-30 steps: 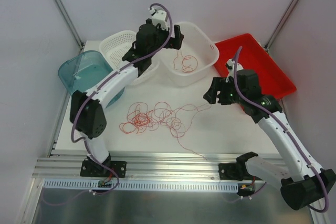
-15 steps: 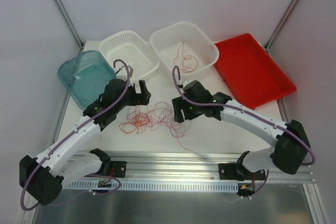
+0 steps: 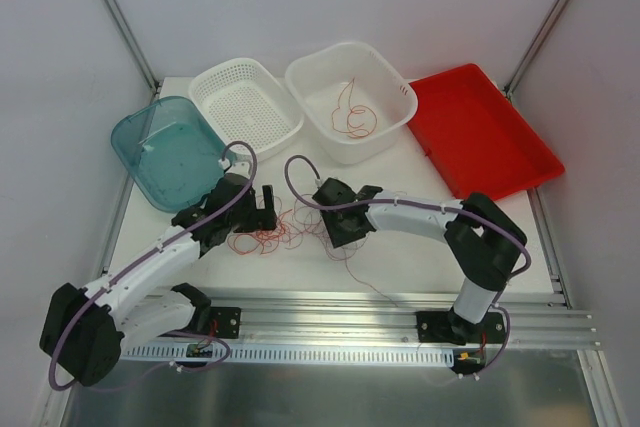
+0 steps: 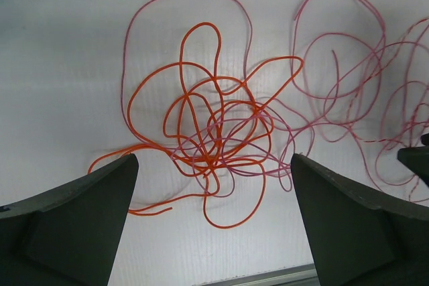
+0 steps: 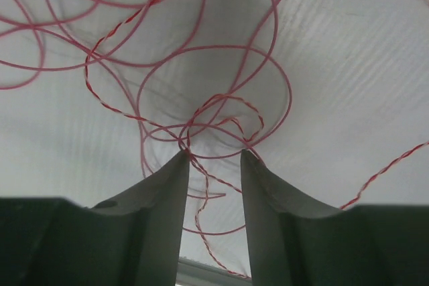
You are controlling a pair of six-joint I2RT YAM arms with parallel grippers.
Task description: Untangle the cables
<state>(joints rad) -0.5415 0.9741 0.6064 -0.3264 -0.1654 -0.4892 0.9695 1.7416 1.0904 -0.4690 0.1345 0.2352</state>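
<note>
1. Right wrist view: the right gripper [image 5: 216,159] has its fingers [image 5: 164,195] partly apart, with a clear gap between the tips. Thin twisted strands of the cables [image 5: 214,108] run through that gap, unpinched.
2. The left gripper [image 4: 213,165] is spread wide and holds nothing, poised over the orange knot at the tangle's left end.
3. The tangle lies on the white table [image 3: 420,247] between the two grippers, its loops overlapping; one strand trails toward the near edge.
4. A separate red strand [image 3: 352,117] lies coiled inside the white bin [image 3: 395,122] at the back, between the perforated basket [image 3: 215,77] and the red tray [image 3: 480,137].
</note>
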